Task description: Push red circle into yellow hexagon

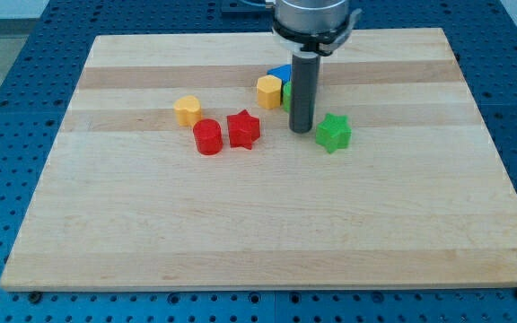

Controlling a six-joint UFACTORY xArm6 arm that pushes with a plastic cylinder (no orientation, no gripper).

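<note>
Wooden board [267,233] on blue pegboard [7,54] | rod upright from view's top, my tip [301,131] down between red star [243,128] and green star [334,133], touching neither, grasping nothing | red circle [207,137] below and left of yellow hexagon [187,110], beside star | second yellow block [269,91], blue block [281,72] behind rod

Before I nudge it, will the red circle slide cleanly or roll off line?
The red circle stands on its flat face, so it probably slides rather than rolls. Its round side may deflect off-centre pushes. The red star looks to be just beside it, not touching. My tip is apart.
</note>
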